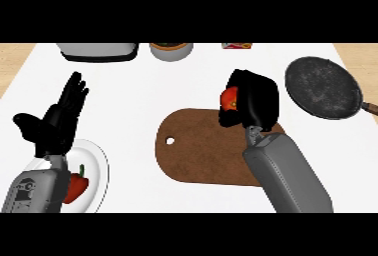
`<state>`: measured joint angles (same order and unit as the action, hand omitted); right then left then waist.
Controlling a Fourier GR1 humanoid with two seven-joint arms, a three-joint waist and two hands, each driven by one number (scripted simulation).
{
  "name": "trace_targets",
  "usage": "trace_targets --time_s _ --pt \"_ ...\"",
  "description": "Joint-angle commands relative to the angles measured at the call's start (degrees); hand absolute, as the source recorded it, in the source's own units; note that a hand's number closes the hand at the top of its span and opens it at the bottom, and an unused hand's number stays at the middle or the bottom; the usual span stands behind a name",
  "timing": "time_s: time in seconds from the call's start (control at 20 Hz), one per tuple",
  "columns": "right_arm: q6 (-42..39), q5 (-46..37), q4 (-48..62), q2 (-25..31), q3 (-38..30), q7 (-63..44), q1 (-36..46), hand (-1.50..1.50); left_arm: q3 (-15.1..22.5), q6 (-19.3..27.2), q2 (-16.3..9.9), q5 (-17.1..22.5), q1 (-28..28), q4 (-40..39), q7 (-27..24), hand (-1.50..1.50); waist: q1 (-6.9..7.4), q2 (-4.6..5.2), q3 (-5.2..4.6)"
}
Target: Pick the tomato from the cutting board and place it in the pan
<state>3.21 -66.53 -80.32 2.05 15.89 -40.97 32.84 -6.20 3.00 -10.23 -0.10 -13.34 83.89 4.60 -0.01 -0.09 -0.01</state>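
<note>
A red tomato (229,98) shows between the curled fingers of my right hand (255,100), which is shut on it above the far edge of the brown cutting board (199,150). The dark round pan (323,87) lies to the right of that hand, its handle pointing right. My left hand (57,122) rests open at the left, fingers up, holding nothing.
A white plate (100,165) with a red pepper (76,186) sits at the lower left, partly under my left forearm. Along the back edge stand a grey appliance (98,51), a round container (171,50) and a small red box (237,46).
</note>
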Motion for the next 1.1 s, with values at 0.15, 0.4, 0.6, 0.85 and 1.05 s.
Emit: trace_targets --time_s 0.15,0.4,0.6,0.85,1.05 --pt "8.17 10.1 1.28 2.16 -14.16 5.67 3.83 1.5 -0.39 -0.54 -0.87 -0.14 0.7 1.3 -0.72 0.0 0.6 0.31 0.06" --pt "9.71 16.44 7.73 10.88 -22.71 15.42 4.07 1.5 -1.12 -0.64 -1.02 0.99 -3.15 0.13 3.26 0.0 0.25 0.26 0.04" --pt "10.23 20.17 19.31 20.16 -30.05 24.38 6.45 1.5 -1.26 -1.15 -0.93 0.75 -1.37 -1.05 -0.02 0.0 0.75 0.63 0.06" --pt "21.46 15.48 35.81 24.05 -31.93 33.61 6.75 1.5 -0.14 -1.45 -0.62 0.89 -0.24 3.39 1.84 0.0 2.19 0.9 0.14" --pt "24.17 15.68 47.86 29.49 -35.2 38.25 12.32 1.5 1.57 0.07 1.58 -1.13 -1.69 0.15 -0.87 0.0 2.79 1.45 0.19"
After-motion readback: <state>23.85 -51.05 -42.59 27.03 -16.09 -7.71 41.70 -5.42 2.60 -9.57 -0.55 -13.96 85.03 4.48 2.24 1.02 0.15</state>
